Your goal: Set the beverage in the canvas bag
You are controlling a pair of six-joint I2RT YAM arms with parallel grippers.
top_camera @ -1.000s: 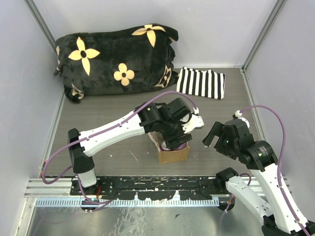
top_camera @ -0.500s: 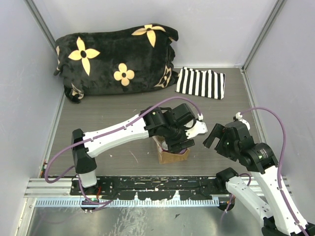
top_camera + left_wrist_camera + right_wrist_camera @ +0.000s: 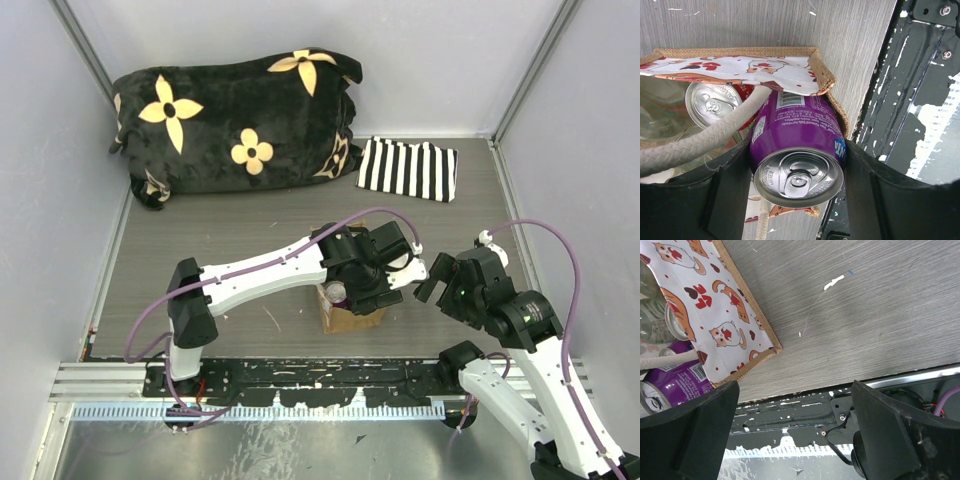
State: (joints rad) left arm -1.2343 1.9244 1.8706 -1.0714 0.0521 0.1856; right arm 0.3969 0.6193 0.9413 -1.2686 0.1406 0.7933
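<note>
The left gripper point(image 3: 799, 182) is clamped on one purple can point(image 3: 797, 142), whose far end sits inside the mouth of the one canvas bag point(image 3: 826, 75), next to a second can point(image 3: 712, 104) and one clear bottle point(image 3: 660, 112), while the right gripper point(image 3: 794, 386) hangs spread and empty just beside the bag.

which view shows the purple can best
Left wrist: the purple can sits centre frame, lid and label clear, gripped by the left tool. Right wrist catches only part of it at the left edge; top external barely shows it.
</note>
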